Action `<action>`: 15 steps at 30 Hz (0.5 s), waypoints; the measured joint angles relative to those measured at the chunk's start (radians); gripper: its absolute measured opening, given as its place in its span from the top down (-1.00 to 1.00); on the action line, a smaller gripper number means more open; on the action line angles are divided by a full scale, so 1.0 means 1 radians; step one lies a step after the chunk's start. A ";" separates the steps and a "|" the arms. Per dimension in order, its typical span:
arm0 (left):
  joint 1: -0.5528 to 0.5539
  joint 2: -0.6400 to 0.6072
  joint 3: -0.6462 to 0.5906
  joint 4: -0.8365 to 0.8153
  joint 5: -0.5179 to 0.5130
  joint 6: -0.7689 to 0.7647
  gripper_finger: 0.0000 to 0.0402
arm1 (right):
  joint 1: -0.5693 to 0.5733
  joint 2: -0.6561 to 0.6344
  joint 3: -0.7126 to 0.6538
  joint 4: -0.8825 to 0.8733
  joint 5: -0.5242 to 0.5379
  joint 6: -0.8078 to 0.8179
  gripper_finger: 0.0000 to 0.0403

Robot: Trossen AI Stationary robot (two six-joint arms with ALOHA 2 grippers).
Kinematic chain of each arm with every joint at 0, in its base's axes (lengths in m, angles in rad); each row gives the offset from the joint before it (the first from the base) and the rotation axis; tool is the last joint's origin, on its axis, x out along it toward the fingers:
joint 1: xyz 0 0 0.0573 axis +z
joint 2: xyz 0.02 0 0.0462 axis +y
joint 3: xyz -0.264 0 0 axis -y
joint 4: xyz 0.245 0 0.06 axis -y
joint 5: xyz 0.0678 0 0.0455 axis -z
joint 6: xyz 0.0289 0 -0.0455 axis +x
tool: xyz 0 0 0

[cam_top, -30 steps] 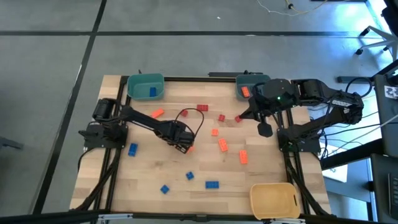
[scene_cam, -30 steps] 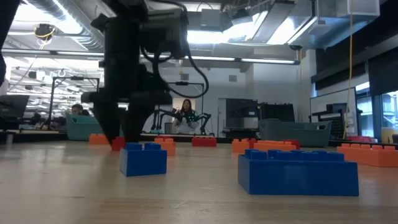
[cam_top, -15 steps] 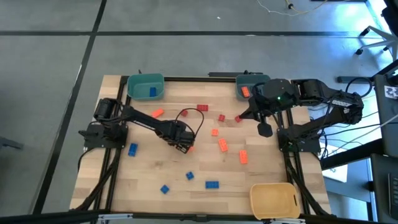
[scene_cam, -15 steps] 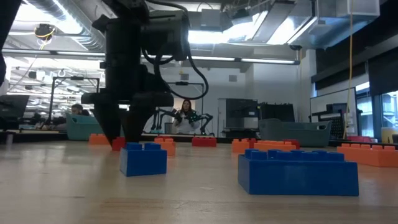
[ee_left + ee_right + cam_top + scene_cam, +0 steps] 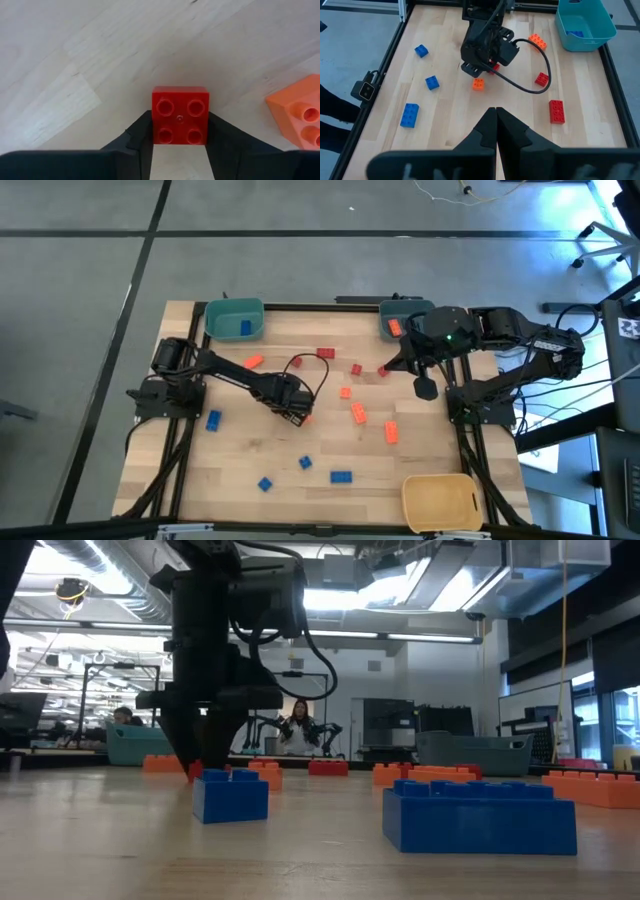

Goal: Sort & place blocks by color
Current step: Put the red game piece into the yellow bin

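Your left gripper (image 5: 179, 150) is down on the table (image 5: 240, 470) near its middle, with a square red block (image 5: 180, 115) between its fingers (image 5: 141, 135); both fingers lie against the block's sides, so it is clamped on that block, which sits flat on the wood; an orange block (image 5: 298, 116) lies just beside it. Your right gripper (image 5: 496, 125) hangs above the table's far right part, near the grey-blue bin (image 5: 398, 320), fingers pressed together with nothing between them. A blue block (image 5: 246, 327) sits in the teal bin (image 5: 234, 320); the yellow bin (image 5: 441, 500) stands at the near right corner; other blue, orange and red blocks lie scattered on the table.
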 joint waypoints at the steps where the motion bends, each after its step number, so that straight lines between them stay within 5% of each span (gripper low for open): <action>1: 0.000 -0.001 0.000 -0.001 0.000 0.000 0.35 | 0.000 0.000 0.000 0.000 0.000 0.000 0.98; 8: 0.005 -0.052 -0.007 -0.013 -0.018 0.060 0.35 | 0.000 -0.002 0.000 -0.025 0.000 -0.029 0.98; 15: 0.017 -0.128 -0.005 -0.008 0.071 0.188 0.35 | 0.001 -0.008 -0.001 -0.068 0.000 -0.028 0.98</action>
